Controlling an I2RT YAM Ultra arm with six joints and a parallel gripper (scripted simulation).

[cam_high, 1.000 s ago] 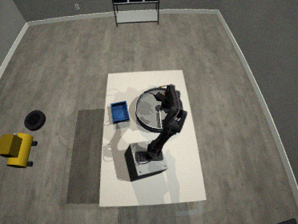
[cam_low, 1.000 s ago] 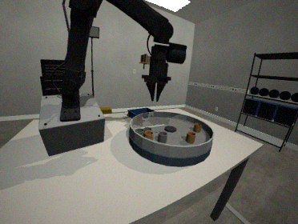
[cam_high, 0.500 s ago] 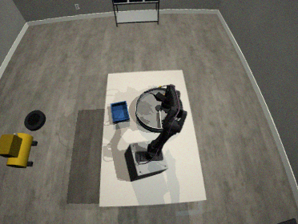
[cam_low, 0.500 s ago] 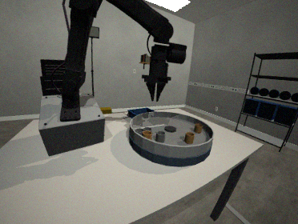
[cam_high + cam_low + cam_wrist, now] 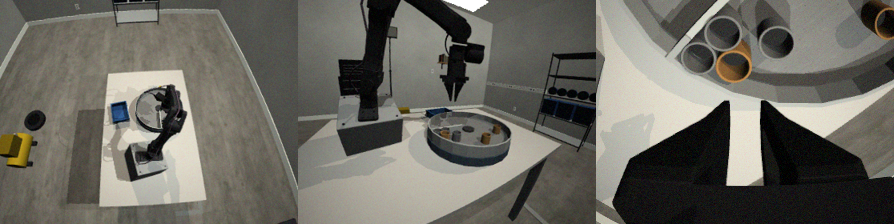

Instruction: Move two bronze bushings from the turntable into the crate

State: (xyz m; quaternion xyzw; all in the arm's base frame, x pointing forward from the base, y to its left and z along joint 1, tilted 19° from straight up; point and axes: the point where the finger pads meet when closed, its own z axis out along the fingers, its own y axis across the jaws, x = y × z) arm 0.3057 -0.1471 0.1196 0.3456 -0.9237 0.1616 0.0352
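Turntable [image 5: 137,114] [image 5: 470,152] [image 5: 796,84]: round, high-walled, standing on my white table [image 5: 120,190] [image 5: 398,180] [image 5: 656,107]; bronze and gray bushings stand inside it.
Clustered bronze bushing [image 5: 445,135] [image 5: 742,49]: near the wall, close against two gray bushings; my wrist view looks into its open top.
Gray pair: one gray bushing [image 5: 706,25] and another gray bushing [image 5: 686,67] stand beside that bronze one, by the pale divider [image 5: 160,119] [image 5: 452,126] [image 5: 698,27].
Separate gray bushing [image 5: 457,137] [image 5: 767,27]: upright, a little apart from the cluster.
Second bronze bushing [image 5: 485,139] [image 5: 868,17]: upright, well apart from the cluster; my wrist view cuts it off at the edge.
Third bronze bushing [image 5: 497,130]: upright near the turntable's wall, on the side toward the shelf rack [image 5: 158,14] [image 5: 540,106].
Crate [image 5: 126,112] [image 5: 439,113]: blue, open-topped, on the table beside the turntable; I cannot make out whether anything small lies in it.
Gripper [image 5: 454,100] [image 5: 745,110]: I point it downward above rim height, fingers slightly parted, holding nothing.
Bronze bushings moved: the three I can see are all in the turntable.
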